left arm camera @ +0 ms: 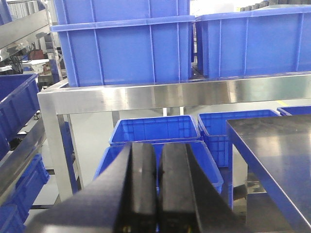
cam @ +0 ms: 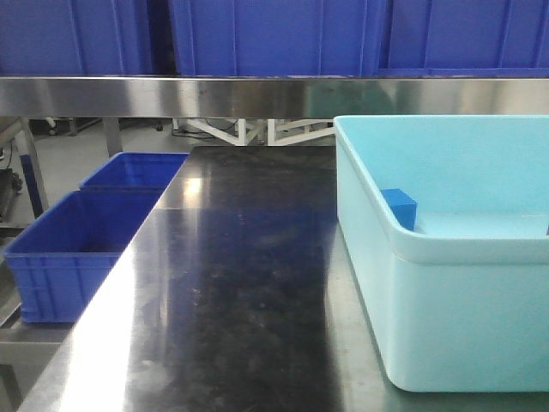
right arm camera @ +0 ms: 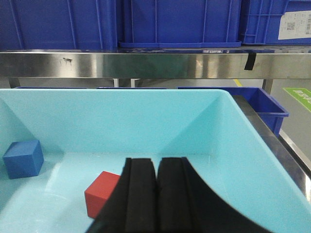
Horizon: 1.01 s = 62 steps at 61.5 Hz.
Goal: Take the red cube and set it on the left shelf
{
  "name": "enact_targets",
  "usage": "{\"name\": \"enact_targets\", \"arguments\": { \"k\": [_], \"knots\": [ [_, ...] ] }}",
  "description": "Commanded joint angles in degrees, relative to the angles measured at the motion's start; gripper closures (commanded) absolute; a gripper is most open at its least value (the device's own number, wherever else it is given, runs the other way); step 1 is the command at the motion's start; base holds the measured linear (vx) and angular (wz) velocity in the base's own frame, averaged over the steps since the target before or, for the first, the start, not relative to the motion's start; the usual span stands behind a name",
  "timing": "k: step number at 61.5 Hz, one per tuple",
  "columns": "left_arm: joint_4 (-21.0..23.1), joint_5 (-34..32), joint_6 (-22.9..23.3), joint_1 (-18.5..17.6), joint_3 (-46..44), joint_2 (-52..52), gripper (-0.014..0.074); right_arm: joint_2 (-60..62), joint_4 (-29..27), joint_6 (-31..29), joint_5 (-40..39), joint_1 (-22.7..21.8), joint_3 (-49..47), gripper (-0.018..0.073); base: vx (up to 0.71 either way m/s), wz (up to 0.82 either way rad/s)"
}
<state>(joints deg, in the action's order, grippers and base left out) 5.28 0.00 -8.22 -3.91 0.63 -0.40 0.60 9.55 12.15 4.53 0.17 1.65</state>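
Counting cubes in the tub, both pincers closed on nothing

I count one red cube (right arm camera: 101, 194) and one blue cube (right arm camera: 23, 158), both lying on the floor of the single pale-turquoise tub (right arm camera: 121, 114). The red cube sits toward the tub's near side, left of centre. The blue cube is further left, close to the tub's left wall and well apart from the red one.

My right pincer (right arm camera: 156, 167) hangs over the tub with its fingers pressed together and nothing between them. One finger covers the red cube's right edge in the wrist view. My left pincer (left arm camera: 158, 153) is out to the tub's left, beyond the table (cam: 249, 283) edge, and is likewise pressed together and empty.

The tub stands on the table's right part. Beyond the tub runs the steel rail of the back shelf (left arm camera: 160, 95), carrying three upper crates (cam: 274, 34) in the front view. Two lower crates (cam: 77, 249) sit left of the tub, below table height. From the front, the picture's right edge cuts off all but a sliver of the red cube.
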Motion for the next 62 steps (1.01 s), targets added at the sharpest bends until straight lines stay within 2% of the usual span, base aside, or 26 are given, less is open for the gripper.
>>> {"name": "enact_targets", "arguments": {
  "k": [1, 62],
  "knots": [
    [0.3, -4.8, -0.1, -0.2, 1.3, 0.4, 0.0491, 1.0, 0.2, -0.3, -5.1, -0.1, -1.4, 0.0506, 0.0, 0.0],
    [0.3, -4.8, -0.1, -0.2, 1.3, 0.4, 0.0491, 1.0, 0.2, -0.3, -5.1, -0.1, -1.4, 0.0506, 0.0, 0.0]
  ]
}}
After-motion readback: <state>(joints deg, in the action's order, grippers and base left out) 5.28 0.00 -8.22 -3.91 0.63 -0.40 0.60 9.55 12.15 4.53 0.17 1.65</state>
